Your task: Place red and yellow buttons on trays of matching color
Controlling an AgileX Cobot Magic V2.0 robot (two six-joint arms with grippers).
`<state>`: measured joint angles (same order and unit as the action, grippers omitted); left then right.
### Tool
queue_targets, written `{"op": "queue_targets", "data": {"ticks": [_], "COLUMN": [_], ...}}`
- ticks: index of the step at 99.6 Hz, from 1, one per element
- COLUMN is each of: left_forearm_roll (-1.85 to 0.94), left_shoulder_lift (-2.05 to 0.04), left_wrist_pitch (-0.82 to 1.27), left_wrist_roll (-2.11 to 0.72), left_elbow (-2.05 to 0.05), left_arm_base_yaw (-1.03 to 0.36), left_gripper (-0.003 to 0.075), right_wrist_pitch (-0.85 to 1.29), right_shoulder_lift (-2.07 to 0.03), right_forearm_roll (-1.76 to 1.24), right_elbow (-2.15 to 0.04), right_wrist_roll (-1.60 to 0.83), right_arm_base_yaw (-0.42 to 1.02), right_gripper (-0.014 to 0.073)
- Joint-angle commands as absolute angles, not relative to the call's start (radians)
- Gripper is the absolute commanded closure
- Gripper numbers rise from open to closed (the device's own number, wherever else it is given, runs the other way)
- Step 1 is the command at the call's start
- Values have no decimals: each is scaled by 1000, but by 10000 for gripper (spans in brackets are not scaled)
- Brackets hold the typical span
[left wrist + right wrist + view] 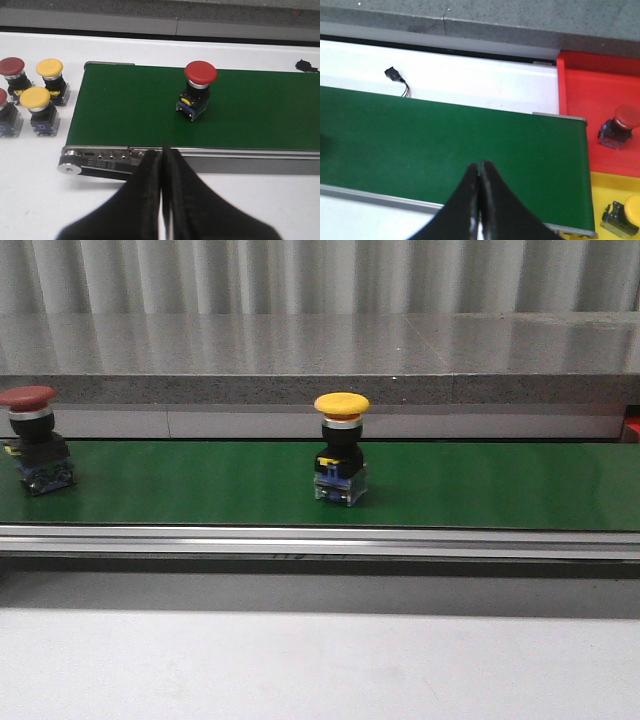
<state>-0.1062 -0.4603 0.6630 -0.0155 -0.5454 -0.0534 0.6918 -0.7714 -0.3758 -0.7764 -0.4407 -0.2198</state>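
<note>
Just beyond closed left pincer [163,150], red button [199,90] upright

The conveyor belt [200,485] is plain dark green with a silver metal rail. On it, one button [340,450] has a yellow cap, black body and bluish base; another button [33,440] has a red cap. Behind runs a speckled grey ledge [300,350]. The red tray [600,100] and yellow tray [615,187] are solid-coloured. Both gripper fingers [150,200] are black.
</note>
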Motion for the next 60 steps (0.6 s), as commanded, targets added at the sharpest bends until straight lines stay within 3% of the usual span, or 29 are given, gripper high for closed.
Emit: {"op": "queue_targets", "data": {"ticks": [1, 7, 13, 22, 37, 60], "left_forearm_roll": [-117, -117, -117, -117, -117, -117], "left_shoulder_lift": [-465, -465, -465, -465, -465, -465], "left_wrist_pitch": [586, 586, 586, 586, 586, 586], "left_wrist_roll": [-12, -12, -12, -12, -12, -12], "left_elbow": [-571, -571, -571, -571, -571, -571], "left_arm_base_yaw": [-62, -62, -62, -62, -62, -62], "left_gripper": [739, 739, 739, 739, 739, 739], "right_wrist_pitch": [683, 714, 746, 765, 778, 767], "right_shoulder_lift": [-766, -766, -764, -764, -809, -1003], "right_forearm_roll": [-404, -411, -445, -505, -531, -530], "right_elbow": [-801, -801, -801, -801, -827, -920], "right_wrist_roll": [-450, -450, -450, -451, -520, -567], "right_arm_base_yaw": [-220, -220, -220, -220, -173, 17], "right_gripper": [540, 384, 170, -6, 33, 36]}}
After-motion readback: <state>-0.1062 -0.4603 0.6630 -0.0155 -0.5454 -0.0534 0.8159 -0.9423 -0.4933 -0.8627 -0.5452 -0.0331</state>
